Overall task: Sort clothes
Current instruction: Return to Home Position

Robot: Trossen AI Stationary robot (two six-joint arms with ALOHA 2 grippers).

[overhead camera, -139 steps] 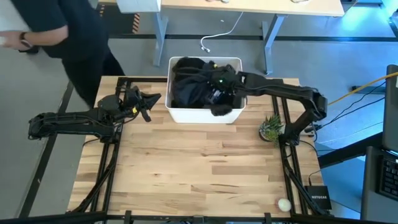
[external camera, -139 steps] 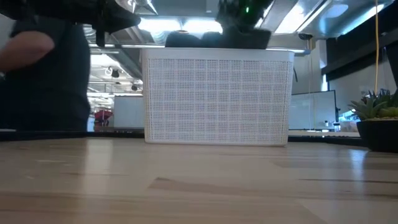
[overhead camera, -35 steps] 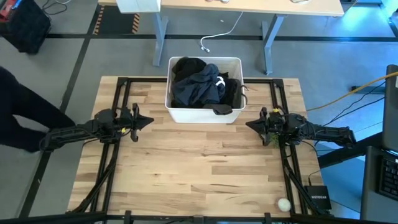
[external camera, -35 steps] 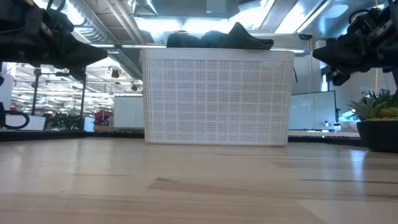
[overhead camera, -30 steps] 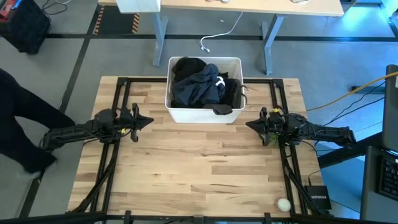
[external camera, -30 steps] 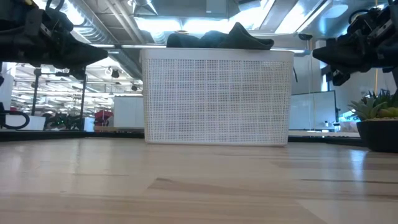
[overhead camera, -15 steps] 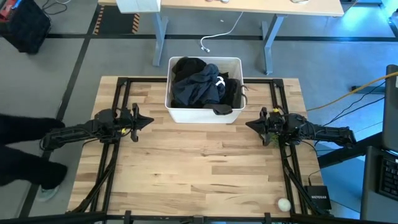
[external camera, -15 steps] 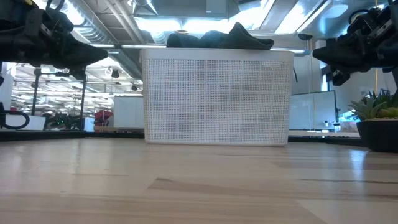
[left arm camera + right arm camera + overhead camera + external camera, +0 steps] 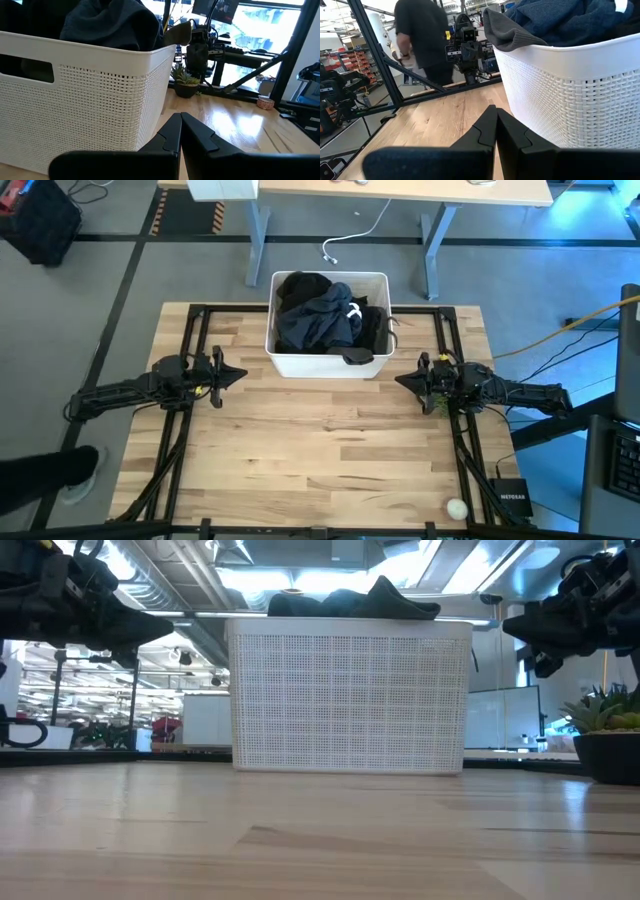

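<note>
Clothes (image 9: 320, 320) filled the bin (image 9: 320, 366) between left gripper (image 9: 237, 372) and right gripper (image 9: 402, 381) (both pressed together, neither touching it); a box (image 9: 511, 502) read NETGEAR.

Both arms lie folded, left pincer (image 9: 238, 371) and right pincer (image 9: 401, 381) closed, pointing inward.

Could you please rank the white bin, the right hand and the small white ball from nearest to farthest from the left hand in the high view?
1. White bin, top middle of the table, close beside the left hand.
2. Right hand, across the table at its right side.
3. Small white ball, table's lower right corner in the picture.
</note>
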